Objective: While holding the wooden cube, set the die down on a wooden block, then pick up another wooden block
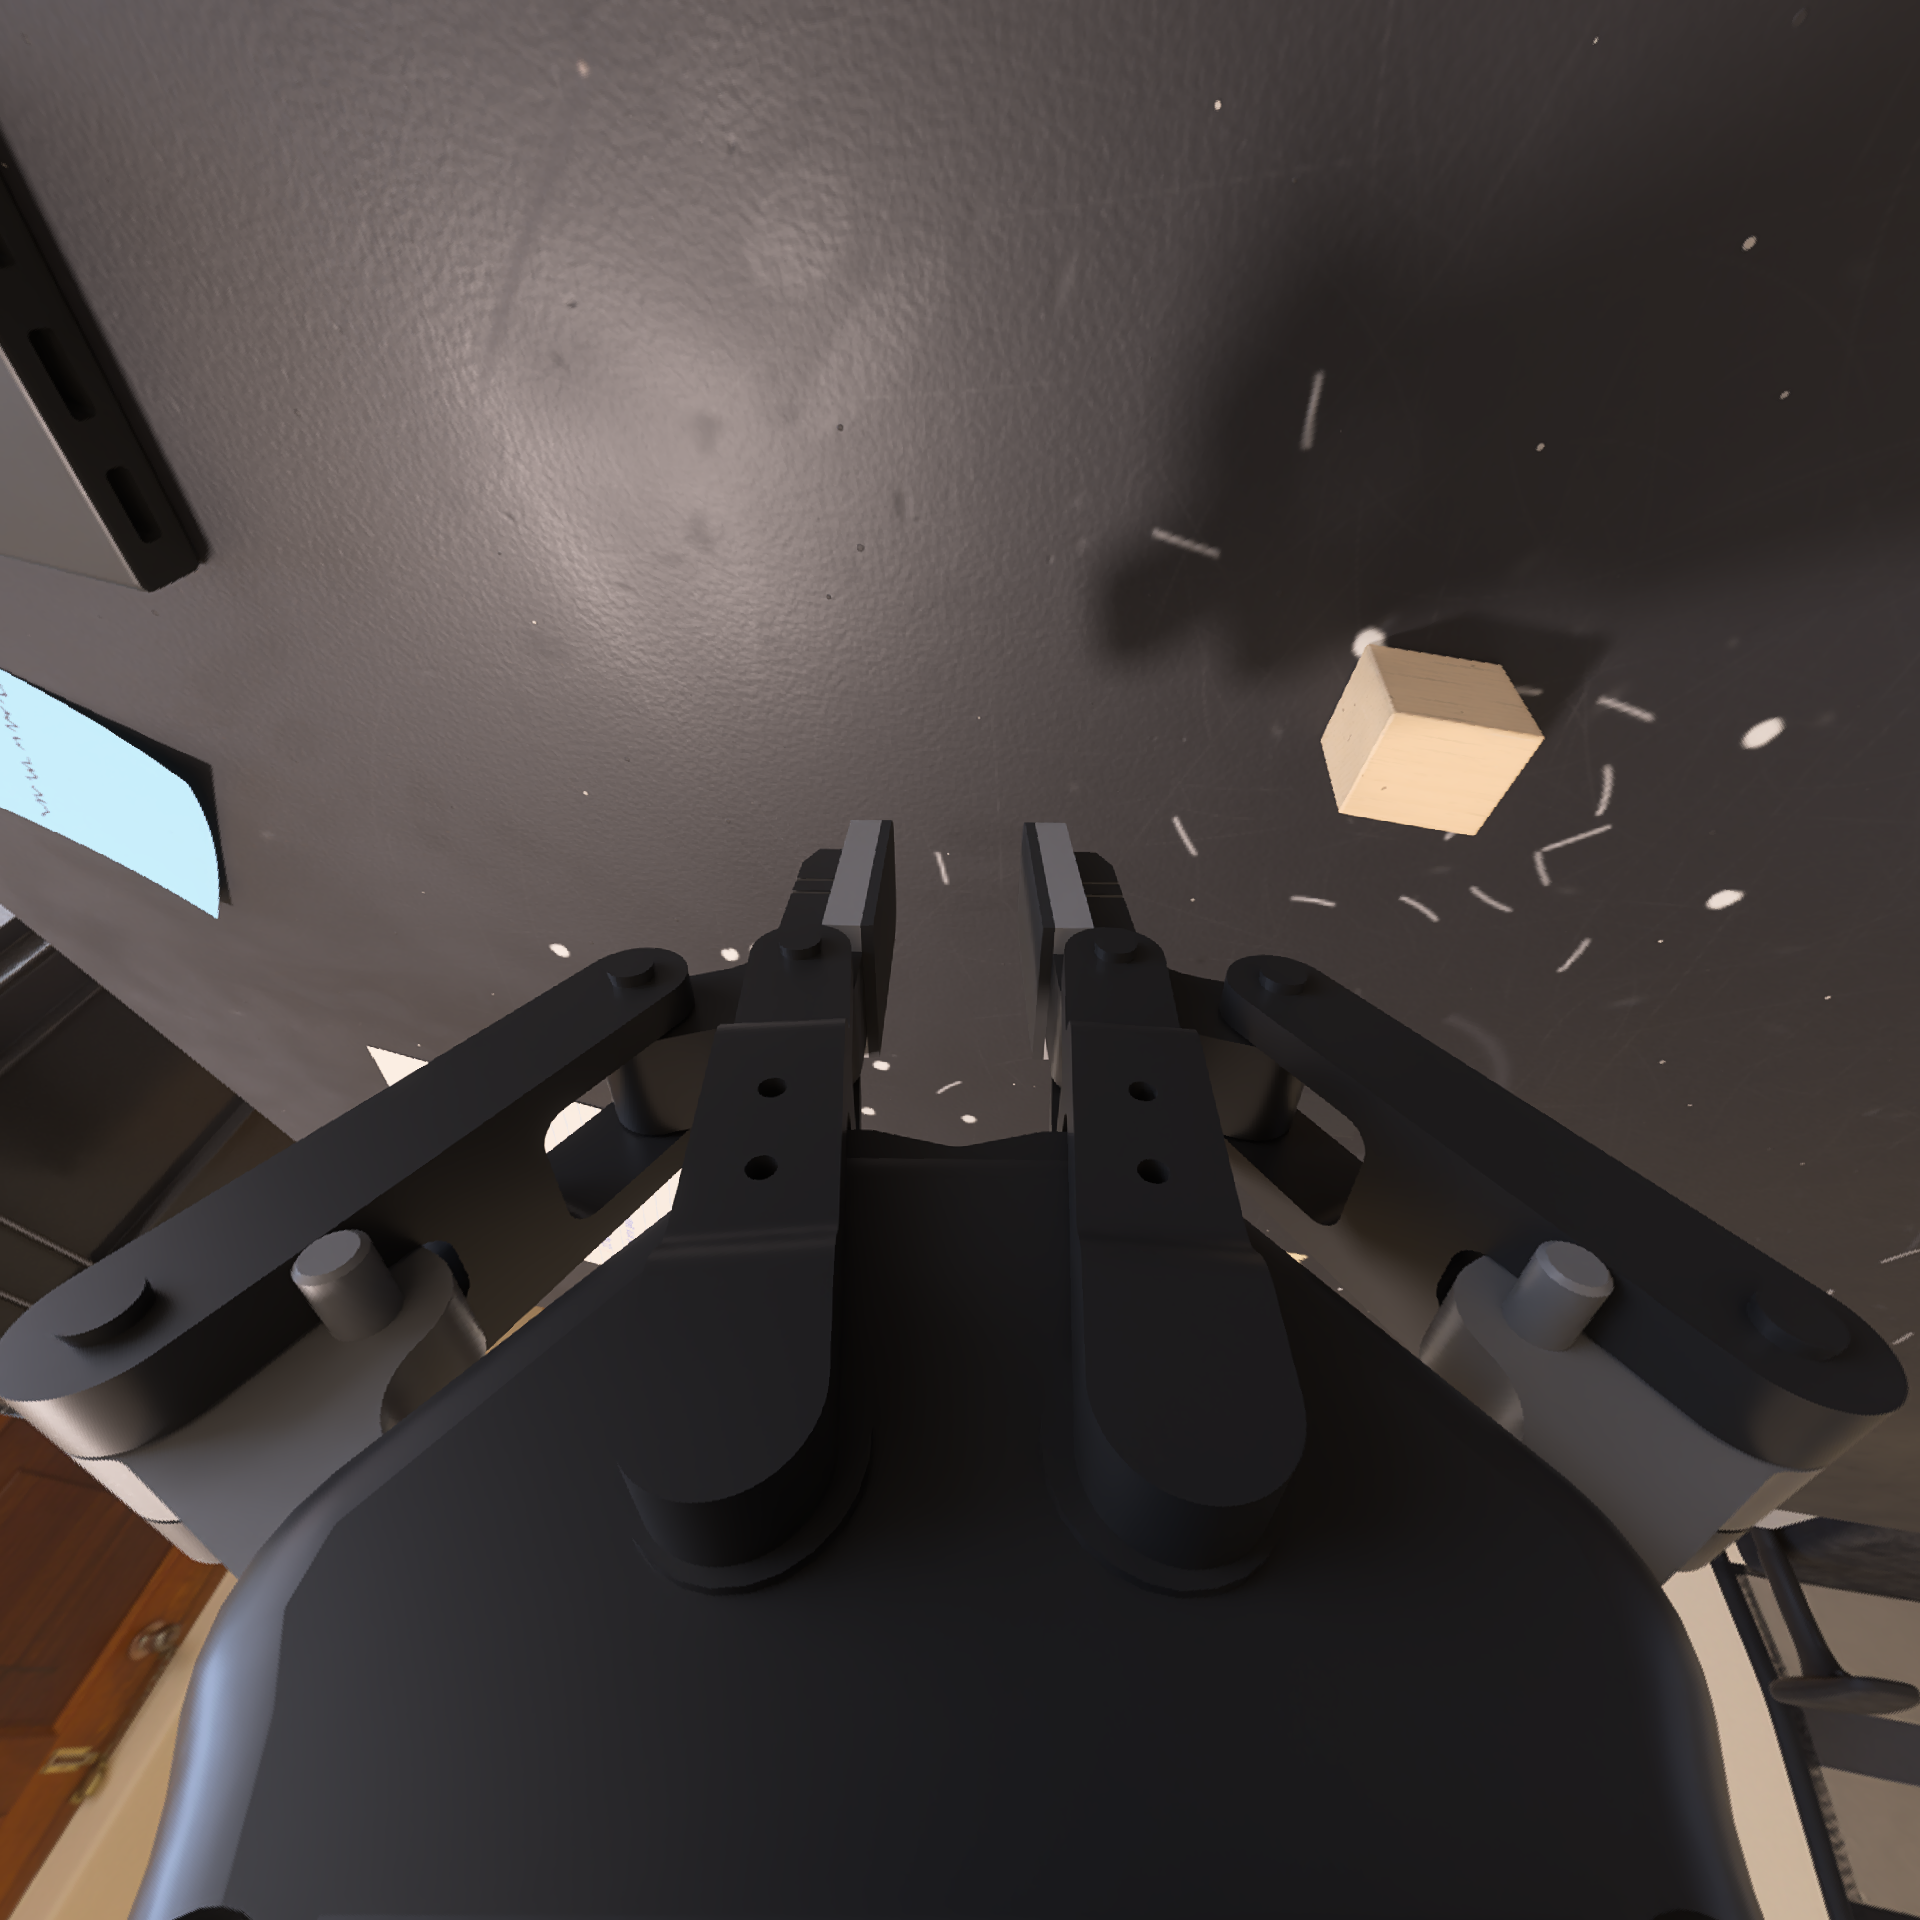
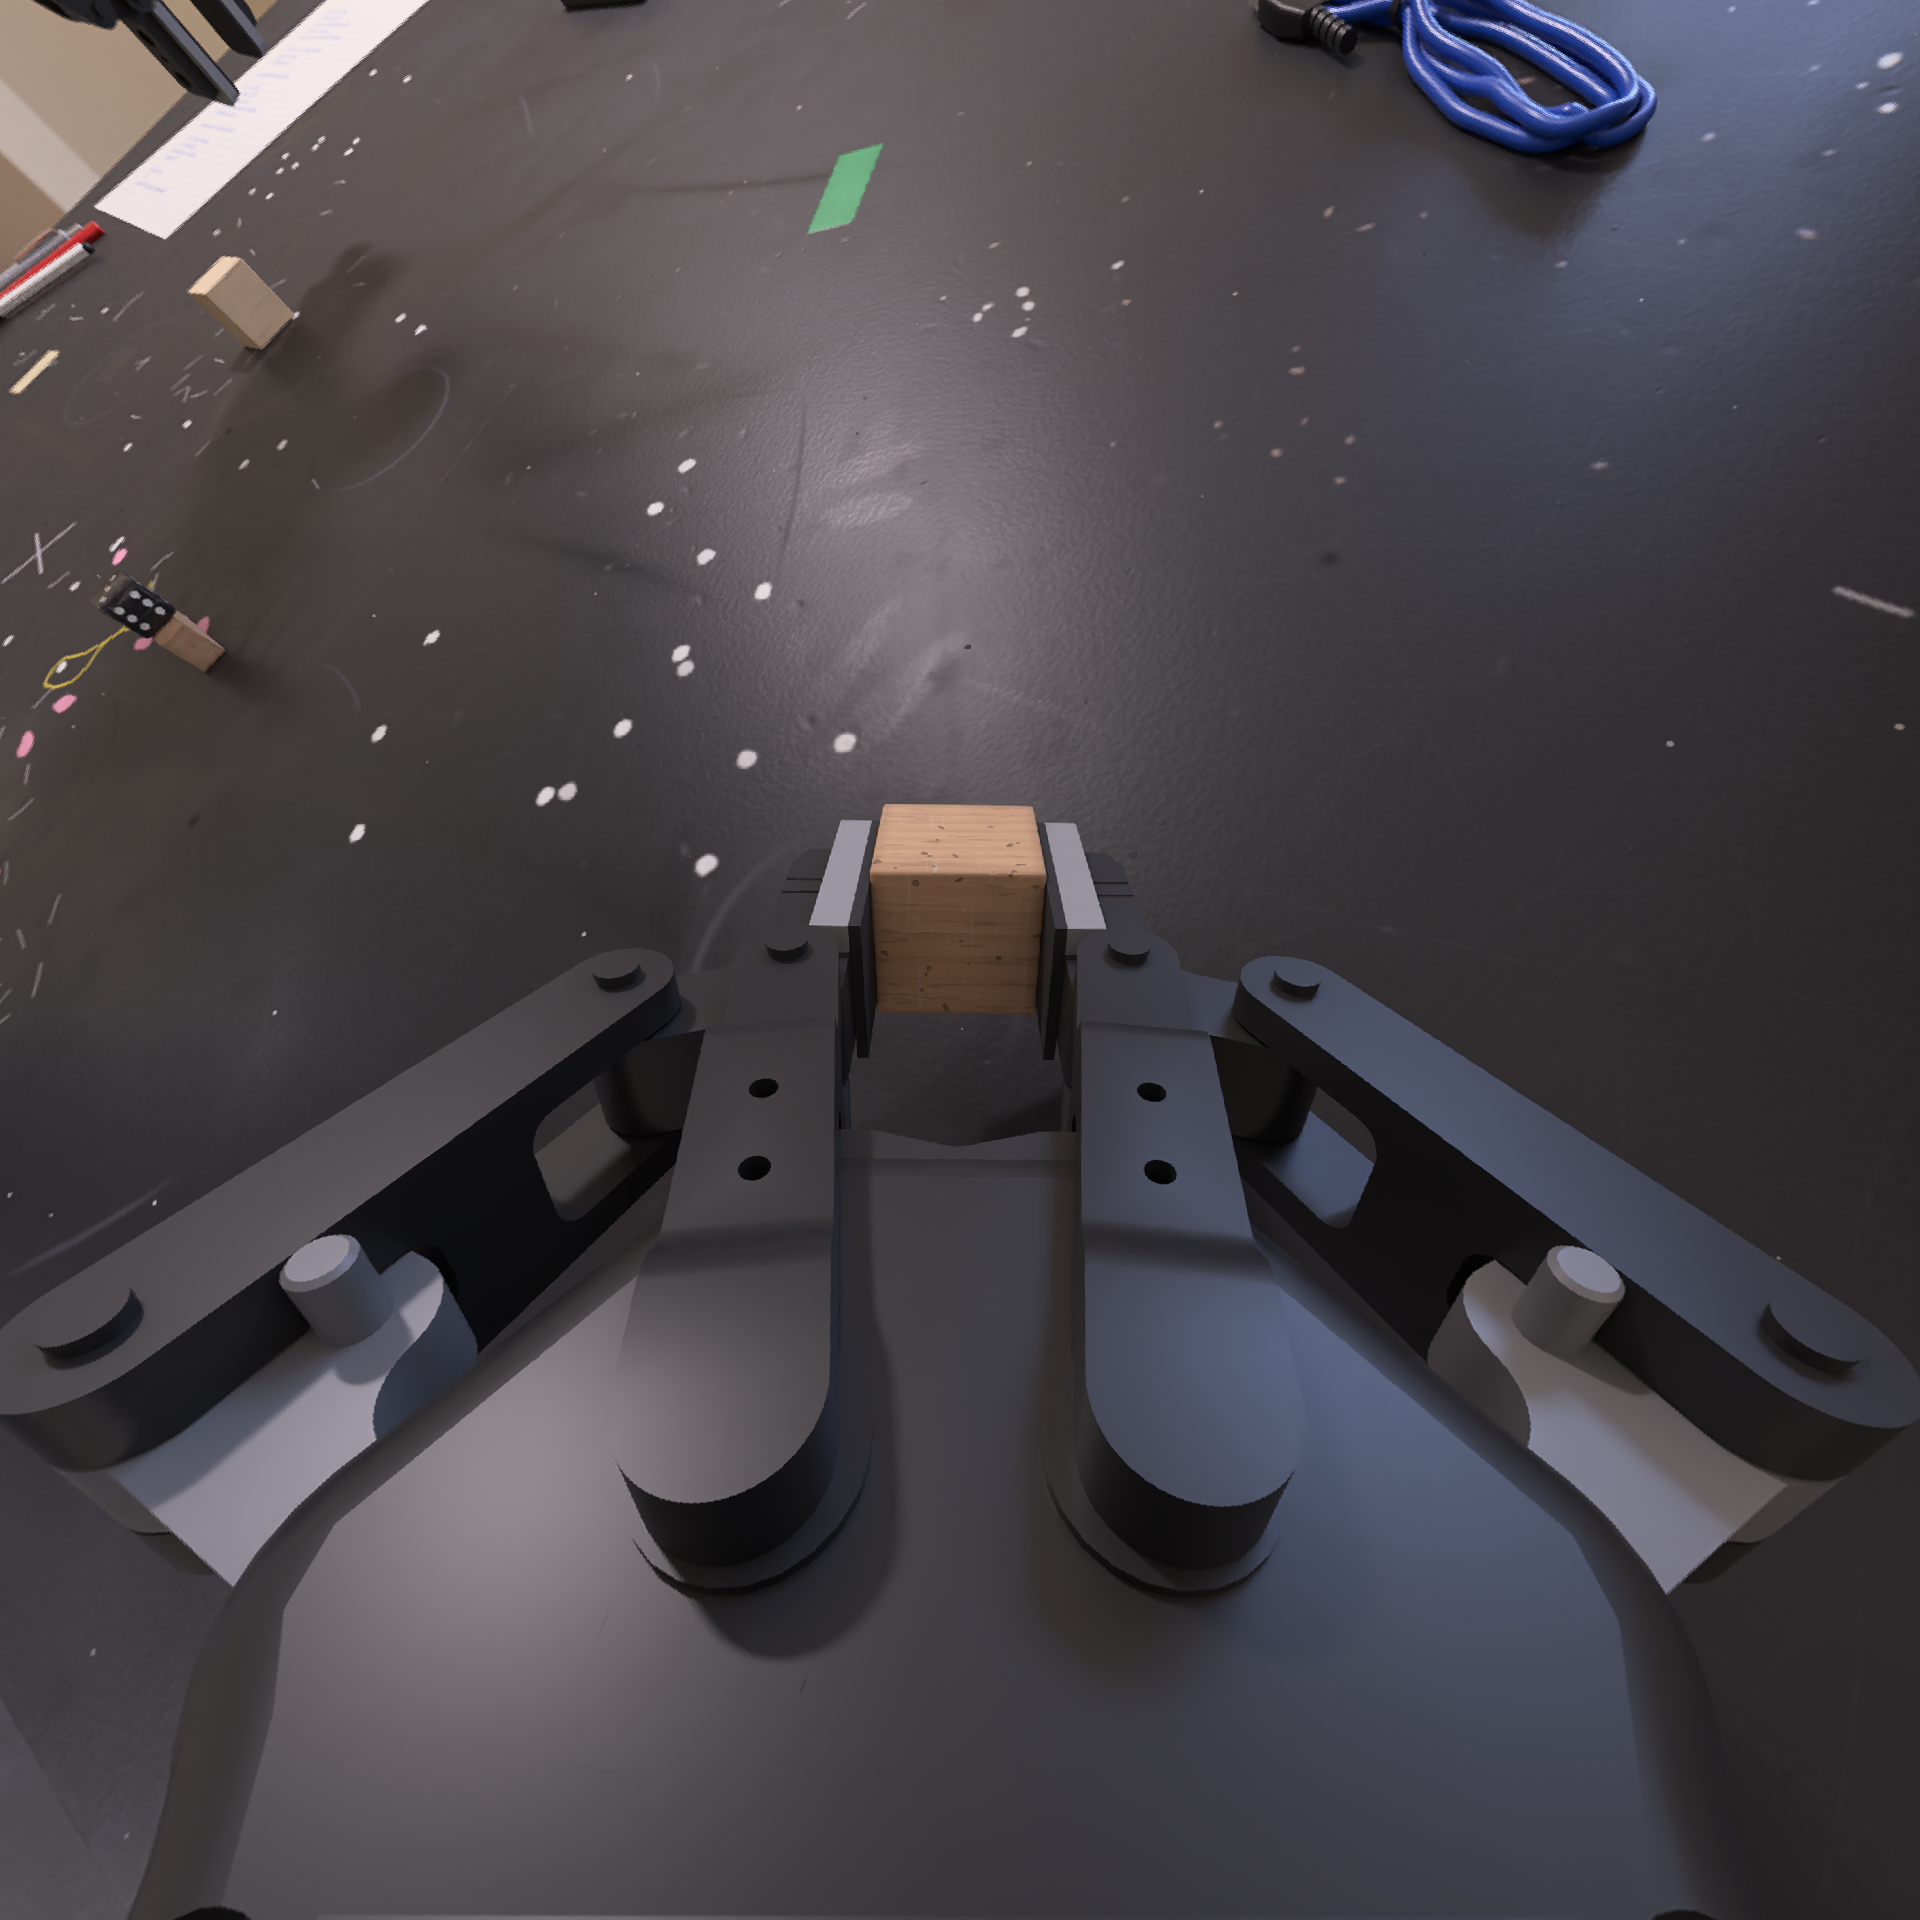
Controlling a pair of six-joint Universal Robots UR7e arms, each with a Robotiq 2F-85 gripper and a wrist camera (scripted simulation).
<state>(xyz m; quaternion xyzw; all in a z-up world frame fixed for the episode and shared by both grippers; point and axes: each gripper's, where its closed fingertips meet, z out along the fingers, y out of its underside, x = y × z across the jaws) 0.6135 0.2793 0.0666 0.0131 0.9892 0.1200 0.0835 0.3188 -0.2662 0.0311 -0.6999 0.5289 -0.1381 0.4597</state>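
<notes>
Wooden cube (image 2: 956,906) gripped in the right claw (image 2: 956,883), the die (image 2: 138,607) already rests on 1 block (image 2: 192,640) at frame left, while the empty, narrowly parted left claw (image 1: 957,875) nears another block (image 1: 1429,736).

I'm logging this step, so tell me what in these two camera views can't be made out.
- Die, right wrist view: far off and small; it appears to sit on a wooden block, but contact can't be confirmed.
- Wooden cube, right wrist view: its side faces are hidden by the right end effector.
- Blue sheet, left wrist view: cut off by the left edge.
- Left end effector: open and empty.
</notes>
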